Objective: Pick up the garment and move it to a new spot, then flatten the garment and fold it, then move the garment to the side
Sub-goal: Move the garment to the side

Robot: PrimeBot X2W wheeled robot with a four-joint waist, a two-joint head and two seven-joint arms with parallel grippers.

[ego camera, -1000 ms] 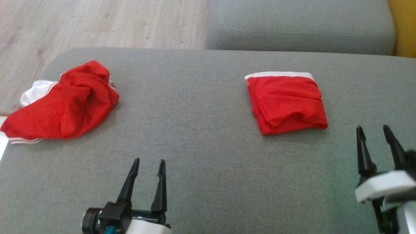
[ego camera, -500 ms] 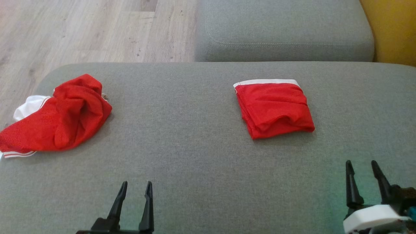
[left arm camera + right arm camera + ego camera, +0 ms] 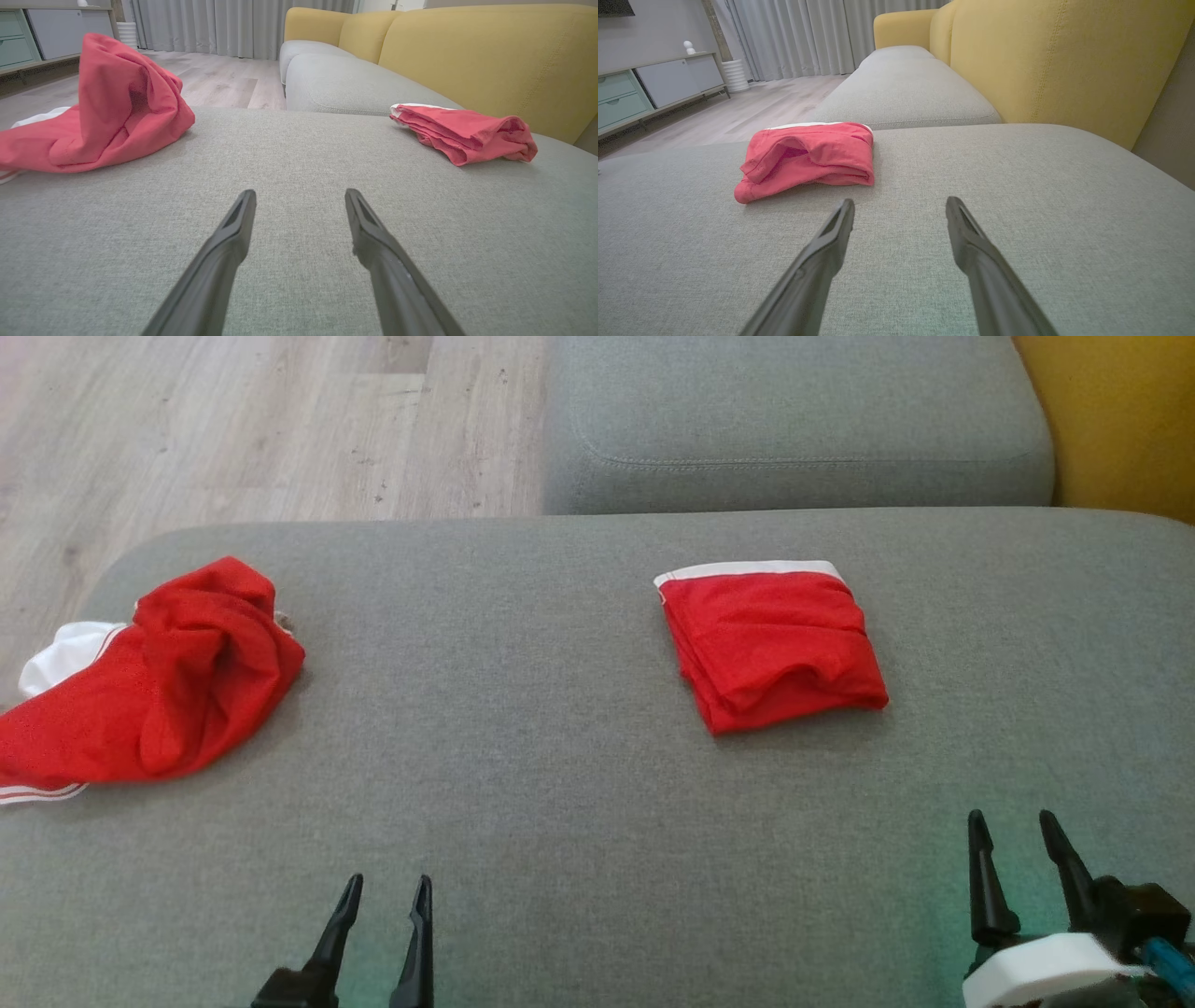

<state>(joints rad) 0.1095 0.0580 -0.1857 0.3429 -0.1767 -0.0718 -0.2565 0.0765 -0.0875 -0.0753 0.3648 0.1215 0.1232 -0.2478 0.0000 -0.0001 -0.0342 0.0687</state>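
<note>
While both grippers hover empty over the grey cushion [image 3: 560, 784], left gripper [image 3: 385, 889] fingers apart, right gripper [image 3: 1013, 823] likewise, folded red garment [image 3: 770, 649] right, crumpled red garment [image 3: 154, 686] left

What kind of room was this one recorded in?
Most likely a home living room: a grey sofa with yellow backrests, floor-length curtains, and a low sideboard on wood flooring.

Grey sofa [image 3: 579, 784] — wood floor [image 3: 233, 429], curtains [image 3: 803, 37].
</note>
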